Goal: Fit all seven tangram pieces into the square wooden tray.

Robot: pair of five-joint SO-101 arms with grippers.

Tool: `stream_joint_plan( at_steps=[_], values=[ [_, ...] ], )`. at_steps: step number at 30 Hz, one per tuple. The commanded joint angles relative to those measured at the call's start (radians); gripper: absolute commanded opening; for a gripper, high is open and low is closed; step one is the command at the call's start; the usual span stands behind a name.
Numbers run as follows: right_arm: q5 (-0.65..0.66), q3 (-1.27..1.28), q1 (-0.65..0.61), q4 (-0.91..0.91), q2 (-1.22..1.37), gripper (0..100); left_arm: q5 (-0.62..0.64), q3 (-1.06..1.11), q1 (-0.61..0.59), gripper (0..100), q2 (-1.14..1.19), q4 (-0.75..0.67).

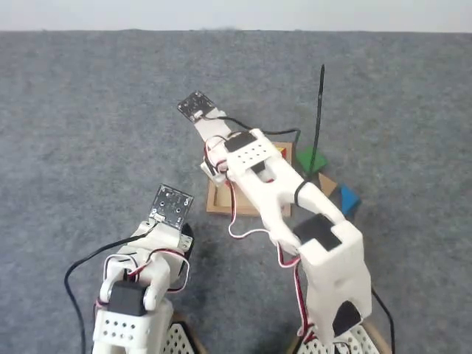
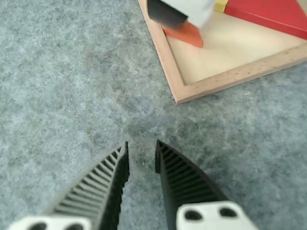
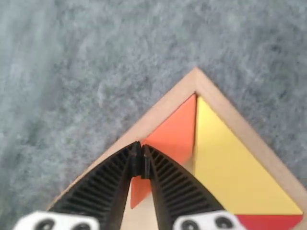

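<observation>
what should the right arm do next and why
Probably lift the right gripper clear of the tray. Its closed tips sit over the orange piece, which looks seated in the corner beside the yellow piece. The green piece and blue piece lie outside it.

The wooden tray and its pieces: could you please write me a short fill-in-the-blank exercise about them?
1. In a corner of the tray, the orange piece lies against the ____ piece.
2. Of the red piece and the blue piece, only the ____ one lies inside the tray.
3. The left arm's jaws hang over the grey ____.
Missing words: yellow; red; carpet.
</observation>
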Motion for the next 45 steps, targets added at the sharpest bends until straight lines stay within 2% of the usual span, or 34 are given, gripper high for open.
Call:
stream_joint_plan(
  at_steps=[1, 7, 16, 19, 23, 26, 32, 36, 45],
  values=[
    [0.014, -0.086, 0.018, 0.044, 0.042, 1.6, 0.006, -0.007, 0.002, 9, 0.002, -0.003],
    [0.014, -0.12, 0.025, 0.097, -0.004, 1.6, 0.006, -0.007, 0.002, 9, 0.002, -0.003],
    [0.009, -0.049, 0.05, 0.271, -0.315, 1.6, 0.006, -0.007, 0.002, 9, 0.002, -0.003],
    [0.014, 0.097, 0.097, 0.272, -0.456, 1.6, 0.006, -0.007, 0.002, 9, 0.002, -0.003],
    [0.02, 0.311, 0.231, 0.285, -0.638, 1.8, 0.006, -0.007, 0.002, 9, 0.002, -0.003],
    [0.095, 0.376, 0.343, 0.363, -0.702, 6.1, 0.006, -0.007, 0.002, 9, 0.002, -0.003],
    [0.147, 0.381, 0.493, 0.499, -0.654, 17.7, 0.006, -0.007, 0.002, 9, 0.002, -0.003],
    [0.14, 0.381, 0.513, 0.426, -0.567, 20.9, 0.006, -0.007, 0.002, 9, 0.002, -0.003],
    [0.141, 0.371, 0.532, 0.225, -0.338, 21.0, 0.006, -0.007, 0.002, 9, 0.002, -0.003]
  ],
)
